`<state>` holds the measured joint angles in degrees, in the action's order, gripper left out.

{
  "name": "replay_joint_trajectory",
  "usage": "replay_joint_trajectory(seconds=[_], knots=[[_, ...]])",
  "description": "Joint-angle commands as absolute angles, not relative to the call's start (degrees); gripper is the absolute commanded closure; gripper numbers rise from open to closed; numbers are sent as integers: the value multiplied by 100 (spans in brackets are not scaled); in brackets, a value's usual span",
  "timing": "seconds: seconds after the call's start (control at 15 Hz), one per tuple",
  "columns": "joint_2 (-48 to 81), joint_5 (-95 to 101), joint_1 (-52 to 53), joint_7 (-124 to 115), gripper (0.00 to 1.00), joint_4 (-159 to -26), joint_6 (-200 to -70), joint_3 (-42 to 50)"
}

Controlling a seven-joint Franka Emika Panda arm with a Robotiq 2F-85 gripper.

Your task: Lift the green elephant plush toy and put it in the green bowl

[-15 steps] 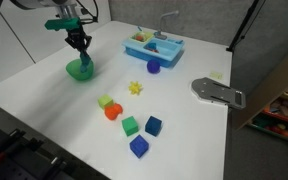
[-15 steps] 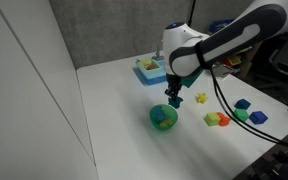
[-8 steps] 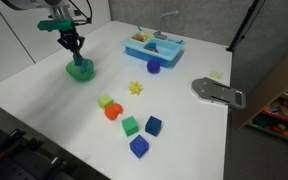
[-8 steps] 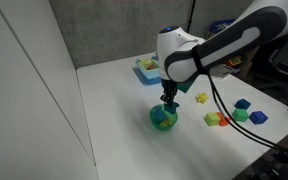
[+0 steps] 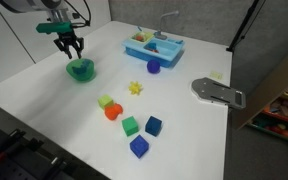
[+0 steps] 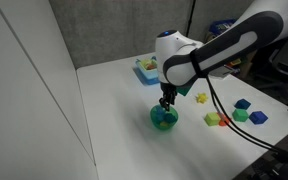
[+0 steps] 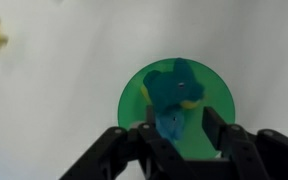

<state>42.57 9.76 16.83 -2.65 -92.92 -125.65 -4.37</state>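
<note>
The green bowl stands on the white table at the far left; it also shows in the other exterior view and fills the middle of the wrist view. The teal-green plush toy lies inside the bowl, with a small yellow patch at its side. My gripper hangs just above the bowl with its fingers spread apart and nothing between them. In the exterior views the toy shows as a dark teal shape in the bowl.
A blue rectangular tray stands at the back. A purple ball and yellow star lie mid-table. Several coloured blocks lie nearer the front. A grey metal piece lies at the right.
The gripper has moved sideways above the bowl and its fingers have opened. The toy now rests in the bowl, free of the fingers.
</note>
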Motion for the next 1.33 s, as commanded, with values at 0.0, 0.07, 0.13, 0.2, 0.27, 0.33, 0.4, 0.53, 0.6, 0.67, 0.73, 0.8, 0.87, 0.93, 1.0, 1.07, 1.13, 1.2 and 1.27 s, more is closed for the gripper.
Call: replay_joint_trajectory(seconds=[0.0, 0.07, 0.13, 0.2, 0.27, 0.33, 0.4, 0.53, 0.6, 0.67, 0.73, 0.8, 0.87, 0.93, 1.0, 1.07, 1.13, 1.2, 1.27], knots=[[4078, 1067, 1667, -294, 16, -9285, -12411, -415], [4018, 1068, 1670, -334, 8, -9308, -12408, -396], [3928, 1041, 1653, -385, 2, -9344, -12407, -381], [3860, 1004, 1627, -412, 0, -9368, -12406, -377], [3776, 952, 1596, -472, 0, -9403, -12382, -369], [3681, 930, 1575, -550, 0, -9443, -12324, -345], [3569, 905, 1555, -696, 0, -9503, -12260, -304], [3324, 877, 1512, -1031, 0, -9628, -12078, -212], [3219, 846, 1475, -1178, 0, -9669, -12011, -187], [3036, 816, 1426, -1334, 0, -9788, -11974, -154], [2890, 758, 1365, -1456, 0, -9869, -11918, -142], [2718, 695, 1296, -1547, 0, -9987, -11885, -127], [2557, 602, 1228, -1621, 0, -10076, -11830, -122], [2381, 519, 1142, -1620, 0, -10194, -11773, -129], [2217, 440, 1070, -1635, 0, -10295, -11722, -125], [2052, 334, 983, -1570, 0, -10397, -11679, -140], [1873, 235, 893, -1496, 0, -10506, -11609, -150], [1720, 154, 828, -1489, 0, -10597, -11533, -146], [1534, 117, 778, -1477, 0, -10699, -11439, -139]])
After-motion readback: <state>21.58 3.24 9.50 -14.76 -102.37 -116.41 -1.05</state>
